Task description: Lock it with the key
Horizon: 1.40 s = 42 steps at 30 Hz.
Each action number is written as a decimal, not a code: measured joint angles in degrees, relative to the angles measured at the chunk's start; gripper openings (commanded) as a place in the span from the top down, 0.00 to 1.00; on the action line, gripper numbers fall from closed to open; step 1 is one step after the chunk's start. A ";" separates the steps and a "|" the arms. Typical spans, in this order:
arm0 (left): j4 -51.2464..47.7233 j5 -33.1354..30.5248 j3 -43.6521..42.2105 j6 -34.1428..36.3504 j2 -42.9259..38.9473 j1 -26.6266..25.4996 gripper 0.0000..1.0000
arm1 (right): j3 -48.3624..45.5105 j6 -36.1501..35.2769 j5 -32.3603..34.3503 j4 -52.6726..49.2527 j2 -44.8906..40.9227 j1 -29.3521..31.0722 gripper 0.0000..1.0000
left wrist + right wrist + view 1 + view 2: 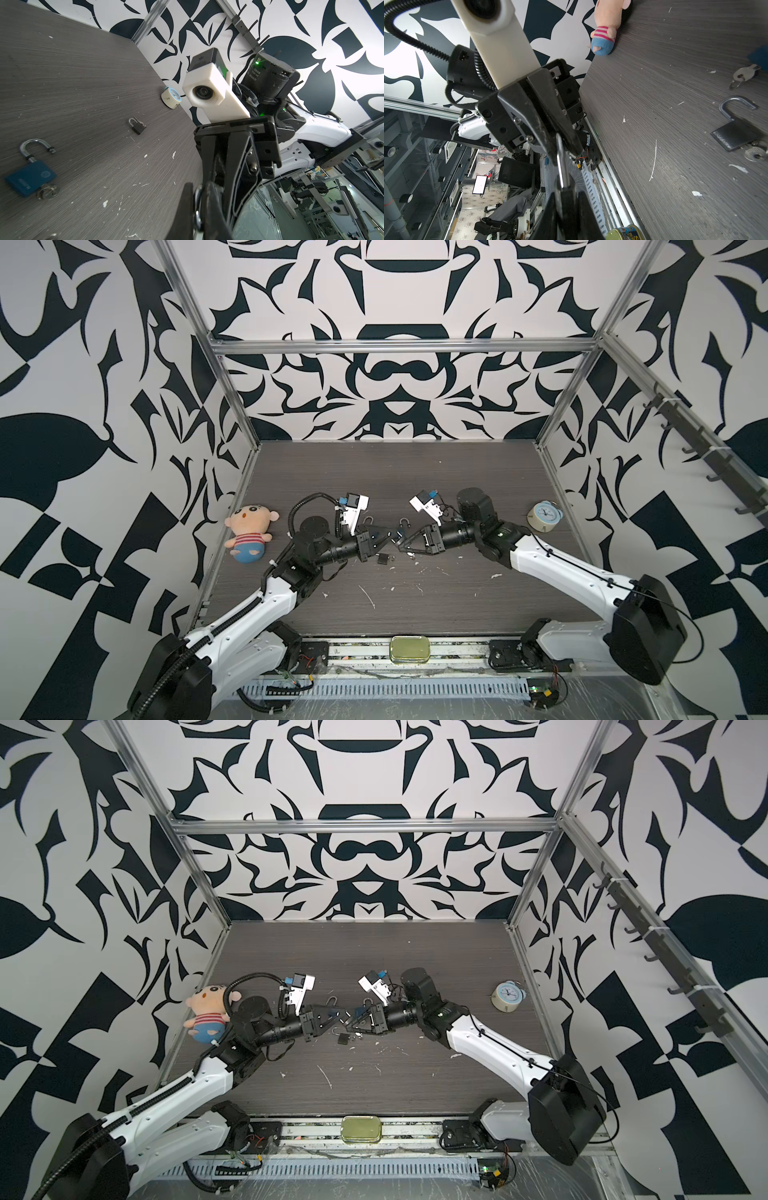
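Right wrist view, lower centre: clamping a bar (560, 166) with left gripper (560, 143) and right gripper (565, 197) alike, likely steadying it for locking.

2 white arms (266, 599), black joints, ribbed black cable (426, 49).

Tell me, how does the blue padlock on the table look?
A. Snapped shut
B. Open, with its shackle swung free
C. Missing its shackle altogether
B: the blue padlock lies flat on the table, and one end of its shackle is out of the body, with a key at its base.
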 measured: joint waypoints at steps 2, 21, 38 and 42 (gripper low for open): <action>-0.04 -0.76 -0.52 -0.28 -0.50 0.00 1.00 | 0.00 0.48 -0.50 0.90 0.79 0.00 1.00; 2.29 -7.52 -4.33 -4.17 -2.32 -1.46 1.00 | 1.18 2.36 -2.71 3.37 5.53 -0.02 1.00; -0.74 -10.38 -3.96 -4.15 -4.00 -2.47 1.00 | 6.03 -5.03 0.13 -6.27 6.67 0.98 1.00; -0.15 -10.58 -3.96 -4.11 -2.97 -2.84 1.00 | 6.14 -5.03 0.68 -7.28 6.67 0.98 1.00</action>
